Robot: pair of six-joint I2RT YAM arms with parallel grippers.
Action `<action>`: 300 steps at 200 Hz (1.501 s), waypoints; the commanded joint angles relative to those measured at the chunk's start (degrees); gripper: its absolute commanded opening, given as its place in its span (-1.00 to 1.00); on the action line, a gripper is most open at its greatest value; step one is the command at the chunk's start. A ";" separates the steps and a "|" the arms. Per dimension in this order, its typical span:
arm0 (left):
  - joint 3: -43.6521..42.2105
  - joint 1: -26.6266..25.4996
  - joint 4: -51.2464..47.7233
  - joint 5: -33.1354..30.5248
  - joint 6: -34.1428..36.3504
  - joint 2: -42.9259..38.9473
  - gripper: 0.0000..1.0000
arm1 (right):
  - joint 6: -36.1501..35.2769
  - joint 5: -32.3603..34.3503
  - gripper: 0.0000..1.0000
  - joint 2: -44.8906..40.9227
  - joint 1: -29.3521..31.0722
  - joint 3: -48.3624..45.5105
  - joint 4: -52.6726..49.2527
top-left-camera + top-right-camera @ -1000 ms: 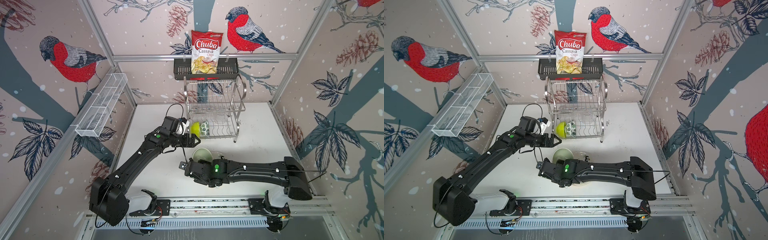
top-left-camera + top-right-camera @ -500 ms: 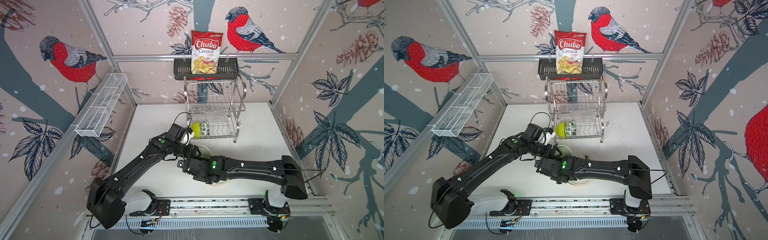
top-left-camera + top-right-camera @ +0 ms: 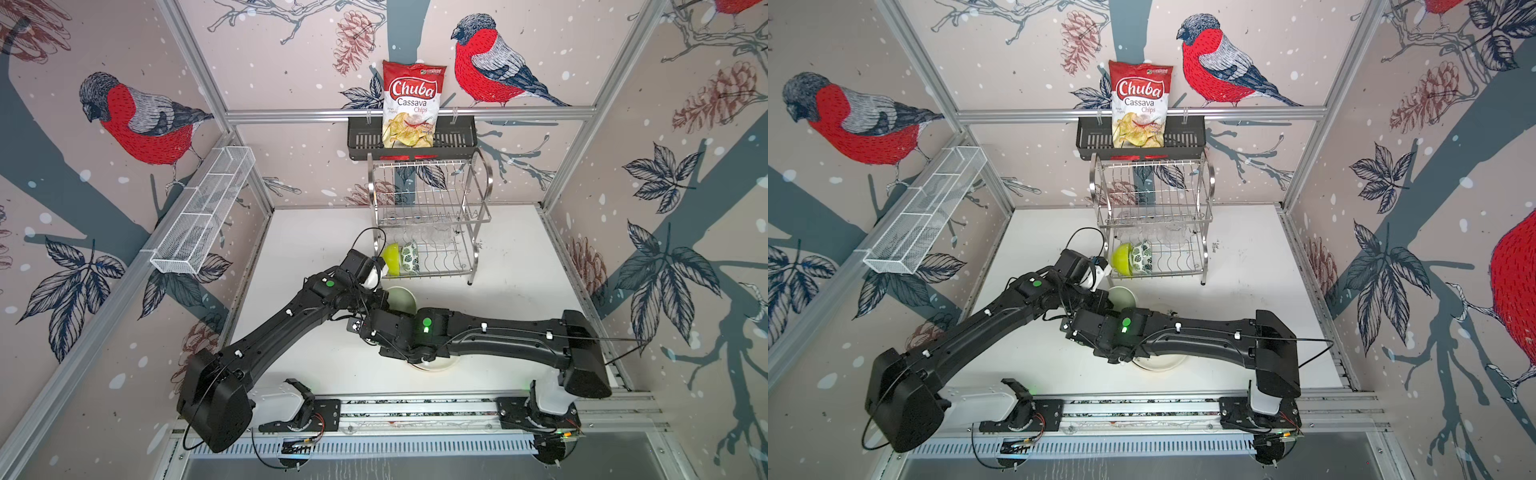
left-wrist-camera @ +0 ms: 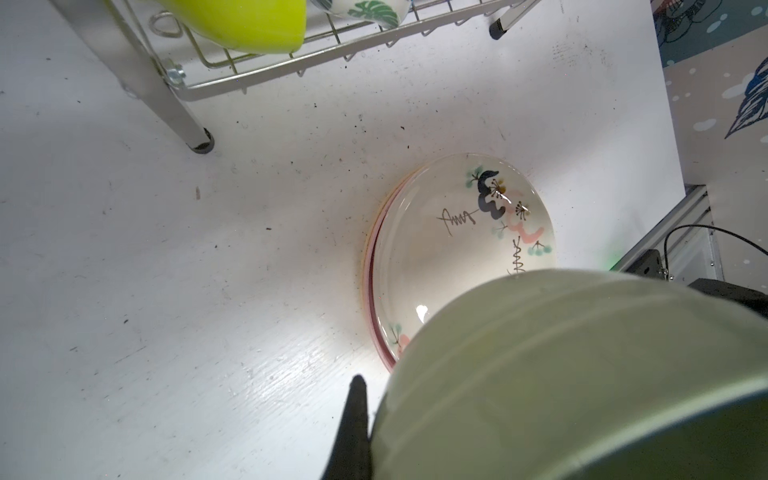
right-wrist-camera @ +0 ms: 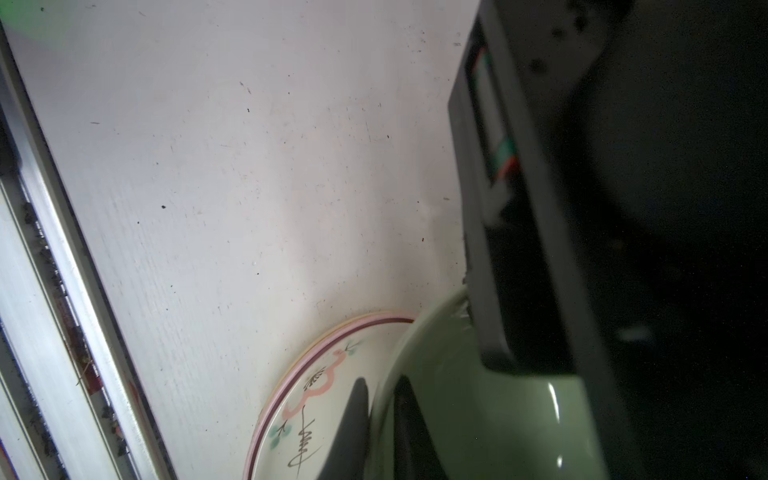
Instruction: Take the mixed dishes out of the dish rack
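Nearest the front edge of the white table (image 3: 519, 257) lies a stack of flat plates (image 3: 436, 366). The top one is a cream plate with little doodles (image 4: 457, 232). The right arm stretches low over the stack, so both top views show only a thin edge of it.

A bit farther back hangs the small pale green bowl (image 3: 401, 300), up off the table. From above we look into its mouth. Both claws are at its rim. The right claw (image 5: 380, 395) is pinched on the rim, with one finger inside the bowl and one outside. The left claw (image 3: 378, 297) is closed too. One black finger (image 4: 353, 415) presses on the bowl's outside wall and the other is hidden, so I think this claw pinches the bowl as well. It sits on the bowl's left side, and the right claw comes in from the front.

I think what matters next is this: the plates lie toward the front from the bowl and lower down, under the right arm.

Farthest back stands the shiny two-level wire dish rack (image 3: 484, 195). On its low shelf a lime bowl (image 3: 391, 259) and a white bowl with green leaves (image 3: 410, 257) sit side by side. Clear glass tumblers (image 3: 436, 235) show faintly above them.
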 commanded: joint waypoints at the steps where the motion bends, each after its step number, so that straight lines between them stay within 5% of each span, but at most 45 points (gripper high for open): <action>1: 0.12 0.14 0.67 6.09 -2.31 -0.83 -1.00 | 2.87 4.78 -0.68 0.27 -0.64 -0.45 2.54; 34: 0.12 0.14 1.16 5.14 -2.40 -0.68 -1.00 | 4.61 0.63 0.03 -0.67 -1.34 -1.78 5.88; 61: -0.96 0.46 1.54 2.08 -2.81 0.04 -1.00 | 6.92 -7.27 0.30 -3.36 -2.02 -2.71 9.59; 143: -4.00 6.64 -0.69 -1.09 -2.57 5.36 -1.00 | 18.63 -31.84 0.39 -22.20 -13.15 -15.25 26.29; 214: -6.67 7.26 -2.68 -5.26 -2.87 11.66 -1.00 | 26.93 -31.87 0.47 -38.33 -22.47 -29.72 35.51; 300: -6.87 7.43 0.36 -5.27 -5.20 17.01 -1.00 | 29.11 -31.24 0.50 -42.88 -26.45 -34.82 35.00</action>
